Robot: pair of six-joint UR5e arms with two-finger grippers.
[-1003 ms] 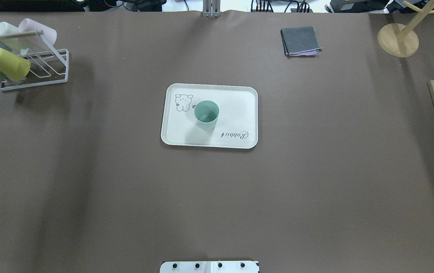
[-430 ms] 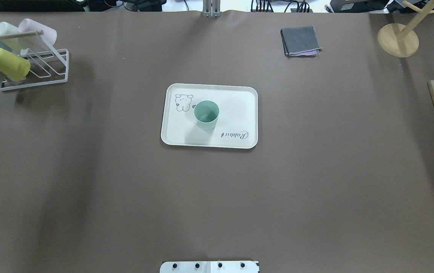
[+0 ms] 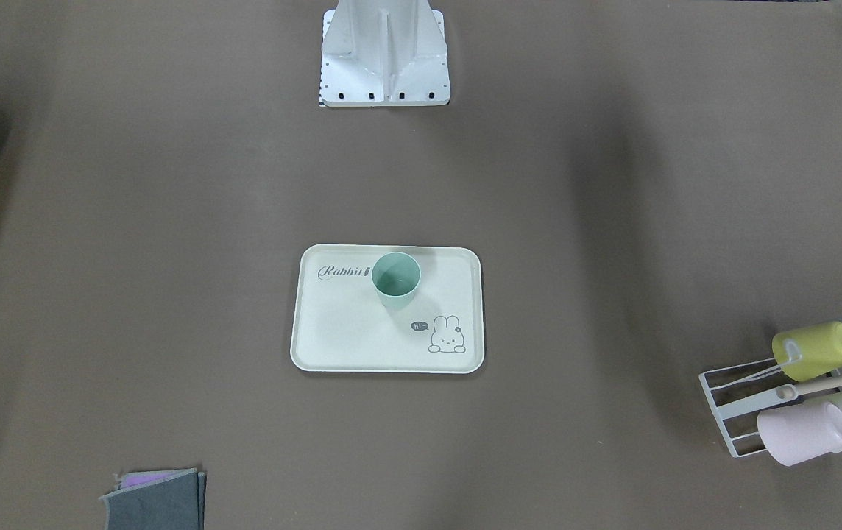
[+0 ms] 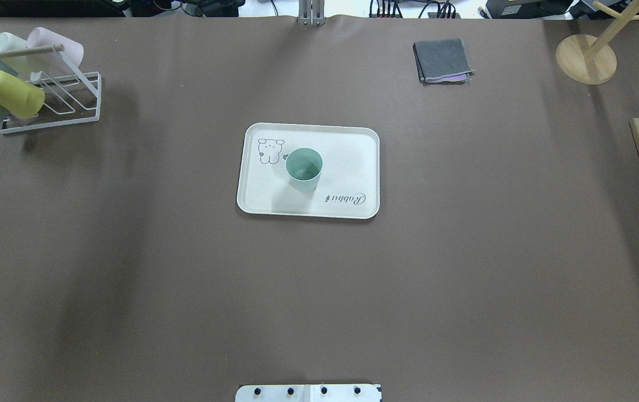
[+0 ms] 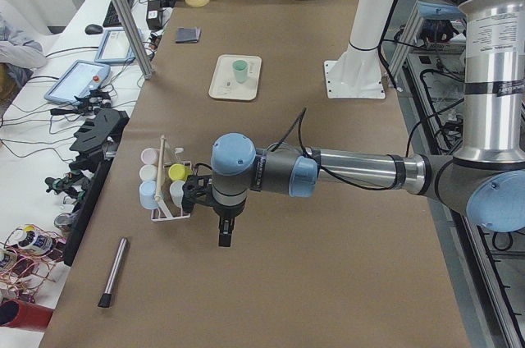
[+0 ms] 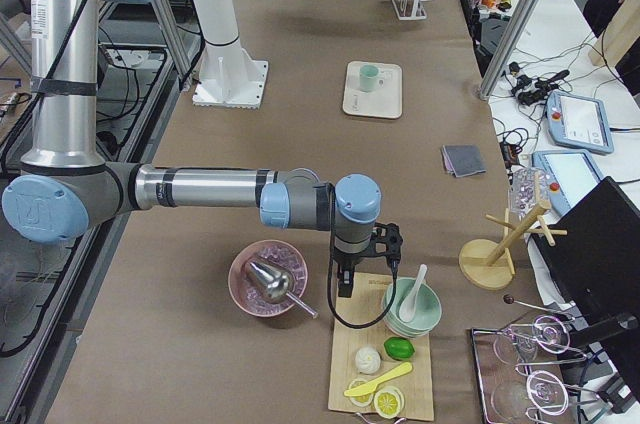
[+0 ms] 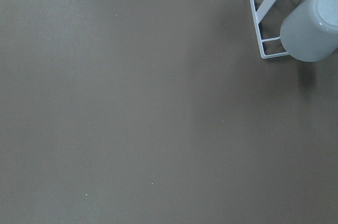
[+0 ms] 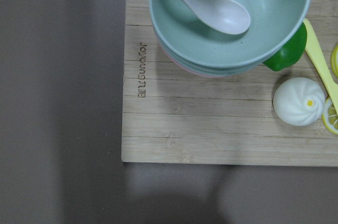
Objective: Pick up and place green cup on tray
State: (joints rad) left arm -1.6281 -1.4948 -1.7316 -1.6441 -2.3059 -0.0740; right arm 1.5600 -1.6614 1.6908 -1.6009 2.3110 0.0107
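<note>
The green cup (image 4: 304, 169) stands upright near the middle of the tray (image 4: 353, 142); both claws are far from it; the left claw (image 5: 223, 236) hangs over the bench (image 4: 465, 279) beside the cup rack (image 5: 167, 213); the right claw (image 6: 343, 286) hangs at the edge of a wooden board (image 6: 418, 389); I cannot tell if either claw is open or closed.

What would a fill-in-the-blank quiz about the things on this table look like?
1. The green cup stands ____ on the tray, with its open mouth facing up.
2. The word printed in script on the tray is ____.
3. The top layer of the folded cloth is ____ in colour.
4. The spoon lying in the bowl is ____ in colour.

Missing words: upright; Rabbit; grey; white.
</note>
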